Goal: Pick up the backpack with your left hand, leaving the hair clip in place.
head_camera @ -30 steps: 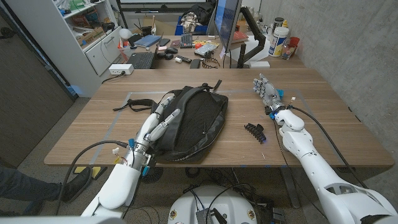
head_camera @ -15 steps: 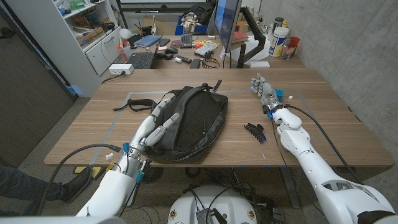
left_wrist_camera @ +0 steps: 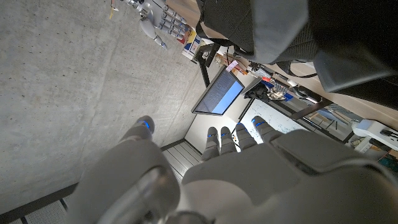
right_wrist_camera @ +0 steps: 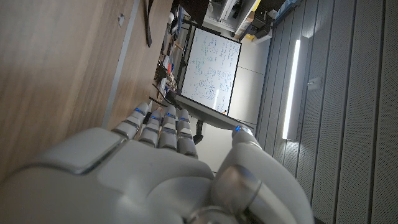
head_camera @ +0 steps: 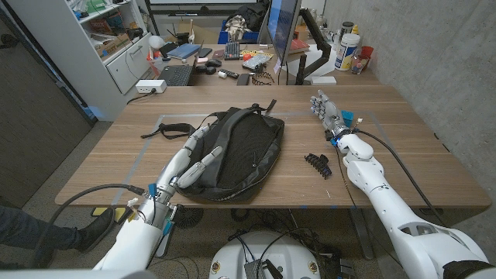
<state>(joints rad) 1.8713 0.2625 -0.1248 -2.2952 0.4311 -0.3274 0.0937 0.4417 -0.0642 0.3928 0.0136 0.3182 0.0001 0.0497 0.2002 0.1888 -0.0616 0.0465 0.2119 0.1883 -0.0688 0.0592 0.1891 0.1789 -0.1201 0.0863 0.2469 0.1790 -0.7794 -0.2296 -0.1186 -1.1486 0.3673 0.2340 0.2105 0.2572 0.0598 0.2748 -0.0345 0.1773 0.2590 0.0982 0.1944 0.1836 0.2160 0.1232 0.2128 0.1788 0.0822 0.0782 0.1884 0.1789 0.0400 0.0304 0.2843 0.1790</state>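
My left robot hand hovers open above the backpack, which looks soft and floppy, so I'd grip a bunched fold, well clear of the clip.

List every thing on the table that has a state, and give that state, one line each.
backpack: lying on the table, not lifted, straps trailing toward the far left.
hair clip: on the table to the right of the backpack, untouched.
left hand: hovering above the backpack's left side, fingers spread, no firm grip visible.
right hand: near the table's far right, away from the hair clip, fingers apart, holding nothing.
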